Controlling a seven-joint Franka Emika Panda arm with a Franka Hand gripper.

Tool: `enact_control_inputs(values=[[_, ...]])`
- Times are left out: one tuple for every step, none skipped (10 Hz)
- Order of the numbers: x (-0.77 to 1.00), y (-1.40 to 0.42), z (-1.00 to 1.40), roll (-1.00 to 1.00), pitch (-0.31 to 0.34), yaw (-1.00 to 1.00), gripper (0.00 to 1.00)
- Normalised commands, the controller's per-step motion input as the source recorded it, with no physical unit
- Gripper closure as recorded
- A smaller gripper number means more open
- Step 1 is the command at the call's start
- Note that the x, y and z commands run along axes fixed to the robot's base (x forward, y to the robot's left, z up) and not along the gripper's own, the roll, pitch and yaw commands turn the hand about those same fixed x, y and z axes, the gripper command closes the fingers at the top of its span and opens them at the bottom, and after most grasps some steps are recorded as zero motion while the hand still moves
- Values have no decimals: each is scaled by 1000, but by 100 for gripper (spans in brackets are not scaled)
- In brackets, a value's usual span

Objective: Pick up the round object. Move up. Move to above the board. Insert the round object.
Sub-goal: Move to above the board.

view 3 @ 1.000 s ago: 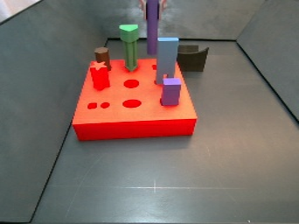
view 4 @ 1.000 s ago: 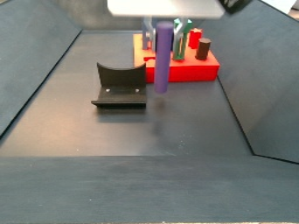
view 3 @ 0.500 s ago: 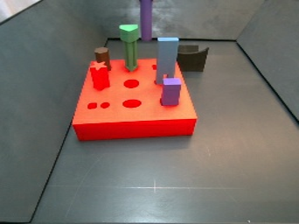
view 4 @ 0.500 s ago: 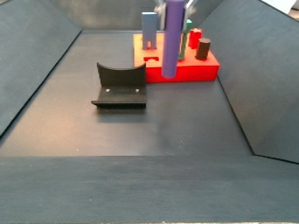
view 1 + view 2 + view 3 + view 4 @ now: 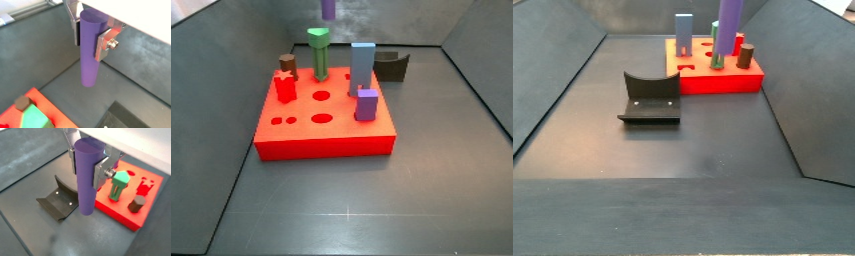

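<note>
While the round object (image 5: 87, 175) hangs upright in the air, clamped near its top between the gripper's (image 5: 89, 159) silver fingers (image 5: 105, 42), its long free end could snag the green peg (image 5: 119, 184) or light-blue peg (image 5: 362, 66) on the board (image 5: 322, 120); alignment with a round hole seems unsettled, perhaps risking a jam.

The gripper (image 5: 91, 34) shows flat silver finger plates (image 5: 102, 169) in both wrist views, a bolt head on one (the outer plate), under a white housing (image 5: 140, 15).
</note>
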Motion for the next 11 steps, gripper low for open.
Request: enact_control_inputs(values=[[-162,16,833,29,21,-20,100],[-121,15,703,30,31,-18,100],[-46,14,451,33,60,-17,100],[-12,11,272,33,83,-17,100],[166,-1000,48,-43,426,57,100],[169,-1000,41,-44,418,62,100],[184,-1000,49,-23,366,70,100],[195,-1000,47,-58,294,36,100],[201,-1000,48,-20,197,21,100],[201,-1000,51,-9,160,20,100],[207,-1000,54,-11,117,18,100]])
